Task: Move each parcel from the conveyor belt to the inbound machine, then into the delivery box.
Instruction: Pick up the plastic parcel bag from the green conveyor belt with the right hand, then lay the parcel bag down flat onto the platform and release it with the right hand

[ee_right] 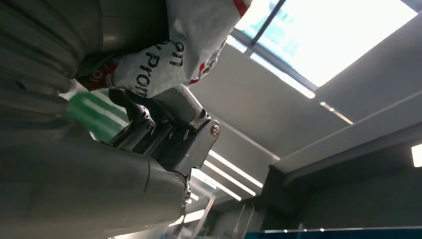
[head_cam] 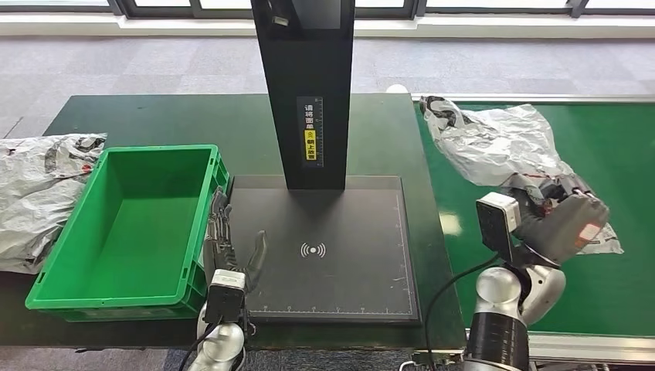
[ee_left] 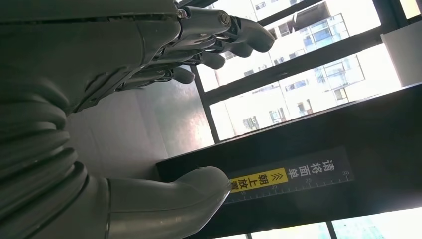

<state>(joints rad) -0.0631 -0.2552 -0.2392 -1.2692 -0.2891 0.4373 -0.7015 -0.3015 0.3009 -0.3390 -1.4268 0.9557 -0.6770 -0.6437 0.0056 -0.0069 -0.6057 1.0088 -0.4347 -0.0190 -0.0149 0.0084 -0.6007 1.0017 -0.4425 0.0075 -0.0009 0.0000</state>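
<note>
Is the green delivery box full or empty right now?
Empty. The head view looks straight into the green delivery box, and its bare floor and inner walls show with no parcel inside.

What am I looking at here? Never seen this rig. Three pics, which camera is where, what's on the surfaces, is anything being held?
It is a humanoid robot with two silver arms. The wide picture is from its head, looking down. The other two come from cameras at each wrist and are turned, so they mostly show fingers, windows and ceiling.

In front stands the black flat scanning plate with a tall black post, the inbound machine. Beside it sits an empty green plastic crate, the delivery box. A crumpled grey plastic mailer bag lies beside that crate. On the other side is the green conveyor belt.

The left robot hand is open, holding nothing, at the plate's edge. The right robot hand is closed on a white and grey plastic parcel bag above the belt; the right wrist view shows the bag against its fingers.
</note>
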